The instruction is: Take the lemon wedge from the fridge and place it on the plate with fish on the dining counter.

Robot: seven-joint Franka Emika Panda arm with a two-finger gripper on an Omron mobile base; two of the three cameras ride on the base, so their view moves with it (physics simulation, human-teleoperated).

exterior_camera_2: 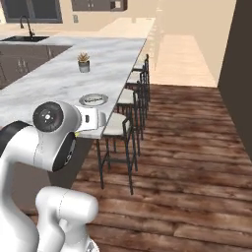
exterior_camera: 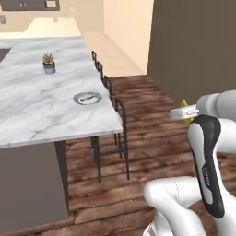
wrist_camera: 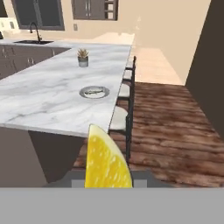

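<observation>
We see our gripper (wrist_camera: 108, 181) clenched on the lemon wedge (wrist_camera: 106, 161), held above the wooden floor (wrist_camera: 175, 127), near the dining counter (wrist_camera: 52, 96) with the plate with fish (wrist_camera: 94, 92).

Lemon wedge (wrist_camera: 106, 159) bright yellow, upright, held aloft; plate with fish (wrist_camera: 94, 92) near dining counter (wrist_camera: 48, 96) edge.
</observation>
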